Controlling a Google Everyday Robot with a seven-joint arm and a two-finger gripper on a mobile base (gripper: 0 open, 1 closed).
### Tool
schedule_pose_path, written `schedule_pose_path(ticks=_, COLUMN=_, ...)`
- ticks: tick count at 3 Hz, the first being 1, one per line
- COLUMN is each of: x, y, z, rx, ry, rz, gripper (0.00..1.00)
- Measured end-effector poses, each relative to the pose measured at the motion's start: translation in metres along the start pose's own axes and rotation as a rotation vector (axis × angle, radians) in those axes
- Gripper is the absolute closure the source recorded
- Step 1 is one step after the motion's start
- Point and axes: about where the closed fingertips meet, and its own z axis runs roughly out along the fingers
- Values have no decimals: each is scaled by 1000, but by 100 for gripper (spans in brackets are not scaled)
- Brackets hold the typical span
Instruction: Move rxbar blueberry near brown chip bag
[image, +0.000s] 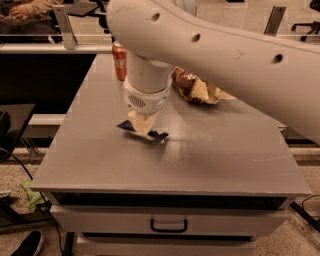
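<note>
One risk was slipping: the hand (141, 125), closed across the flat dark-blue snack bar (158, 134), held it tilted. Moving fast could knock the wrinkled brown chip bag (192, 89).

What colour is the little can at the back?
Red, clearest in the camera view. The small soda can stands behind the gripper holding the flat dark-blue snack bar.

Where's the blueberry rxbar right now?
The rxbar blueberry is held by the end effector at the table's centre-left, in front of the brown chip bag.
</note>
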Motion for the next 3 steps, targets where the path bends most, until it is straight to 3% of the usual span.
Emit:
schedule_pose_path(ticks=1, x=20, y=-24, z=-15, rx=43, ry=0, rz=56, gripper=100)
schedule_pose_path(ticks=3, x=60, y=-82, z=-42, rx=188, ry=25, rz=152, gripper=100)
